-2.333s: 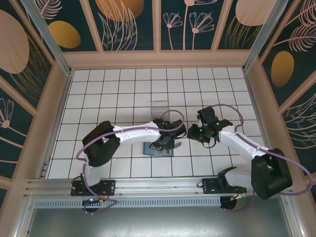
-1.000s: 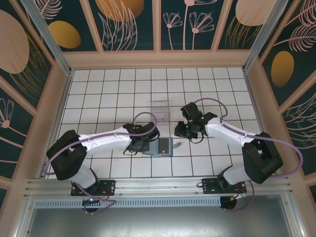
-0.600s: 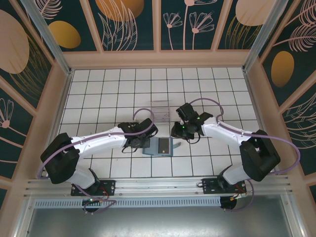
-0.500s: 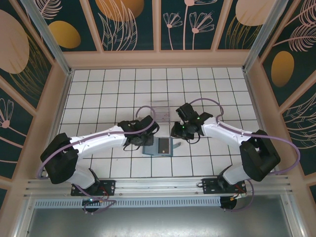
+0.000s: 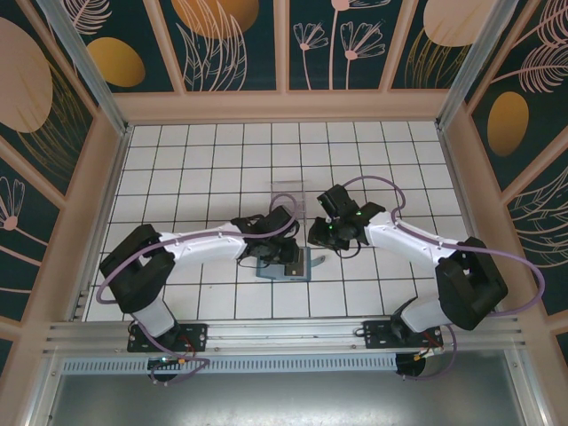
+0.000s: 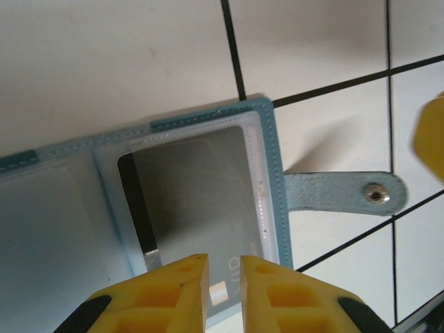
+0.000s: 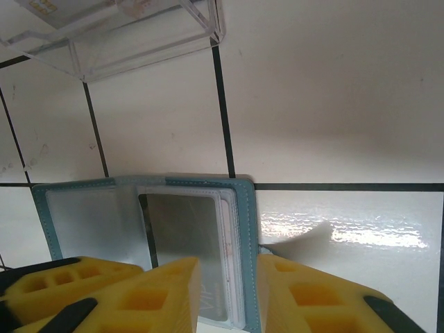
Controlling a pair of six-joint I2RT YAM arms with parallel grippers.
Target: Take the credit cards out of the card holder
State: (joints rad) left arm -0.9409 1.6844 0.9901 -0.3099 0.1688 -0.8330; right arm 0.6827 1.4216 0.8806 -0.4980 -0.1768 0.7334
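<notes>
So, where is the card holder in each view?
Top external: card holder at centre, partly under the left gripper.
Left wrist: card holder lower left, above the yellow fingers.
Right wrist: card holder at bottom, left of centre.
Shared landmark: the dark card in its right leaf, both wrist views.

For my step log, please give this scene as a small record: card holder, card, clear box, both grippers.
card holder: open flat, strap out to the side
card: inside the sleeve on the strap side
clear box: beyond the holder, apart from it
left gripper: over the card, jaws nearly together, grip unclear
right gripper: over the holder's strap-side edge, jaws apart
</notes>
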